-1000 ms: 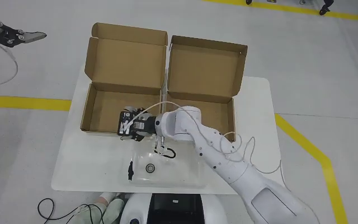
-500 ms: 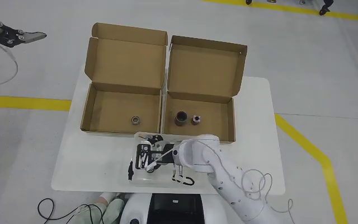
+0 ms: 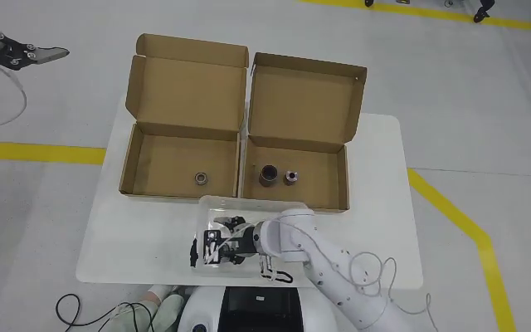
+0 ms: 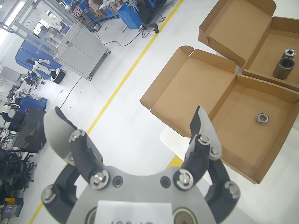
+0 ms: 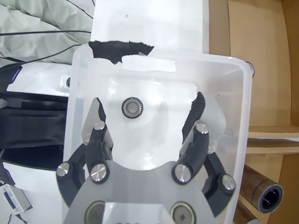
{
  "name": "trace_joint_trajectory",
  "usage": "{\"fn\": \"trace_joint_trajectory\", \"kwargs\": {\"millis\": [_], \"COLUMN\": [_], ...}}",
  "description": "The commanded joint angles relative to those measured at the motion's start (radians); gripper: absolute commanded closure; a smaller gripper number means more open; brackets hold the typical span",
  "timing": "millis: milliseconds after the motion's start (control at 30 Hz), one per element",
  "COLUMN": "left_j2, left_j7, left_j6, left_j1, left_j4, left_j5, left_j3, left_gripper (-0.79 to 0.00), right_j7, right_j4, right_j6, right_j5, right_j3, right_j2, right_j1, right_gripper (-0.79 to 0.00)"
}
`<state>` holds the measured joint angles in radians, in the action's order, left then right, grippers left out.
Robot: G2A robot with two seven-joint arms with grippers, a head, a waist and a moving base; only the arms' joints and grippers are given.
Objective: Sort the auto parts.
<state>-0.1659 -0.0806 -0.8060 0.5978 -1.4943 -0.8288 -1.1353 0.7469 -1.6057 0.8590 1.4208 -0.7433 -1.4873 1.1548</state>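
Currently right gripper sits inside clear plastic bin, spread wide, empty, small steel ring bearing between its fingers. Left gripper likewise spread, empty, far from bin.

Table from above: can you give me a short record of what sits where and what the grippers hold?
Clear bin: one metal ring inside
Right gripper: open, empty, over the bin by that ring
Left box: one similar ring
Right box: dark tube and small silver collar, side by side
Left gripper: open, empty, away from the boxes, over the floor
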Motion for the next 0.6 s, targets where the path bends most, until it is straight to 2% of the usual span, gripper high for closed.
{"fn": "trace_joint_trajectory", "kwargs": {"millis": [0,167,567], "left_j2": [0.0,0.0,0.0], "left_j7": [0.0,0.0,0.0], "left_j6": [0.0,0.0,0.0], "left_j1": [0.0,0.0,0.0], "left_j4": [0.0,0.0,0.0], "left_j5": [0.0,0.0,0.0], "left_j3": [0.0,0.0,0.0], "left_gripper": [-0.785,-0.785,-0.785], "right_j7": [0.009,0.005,0.001], "right_j4": [0.012,0.052,0.156], "right_j6": [-0.001,0.007,-0.062], "right_j5": [0.002,0.01,0.039], "right_j3": [0.02,0.065,0.148], "right_j2": [-0.002,-0.009,-0.031], "right_j1": [-0.012,-0.047,-0.112], "right_gripper": [-0.671,-0.677,-0.699]}}
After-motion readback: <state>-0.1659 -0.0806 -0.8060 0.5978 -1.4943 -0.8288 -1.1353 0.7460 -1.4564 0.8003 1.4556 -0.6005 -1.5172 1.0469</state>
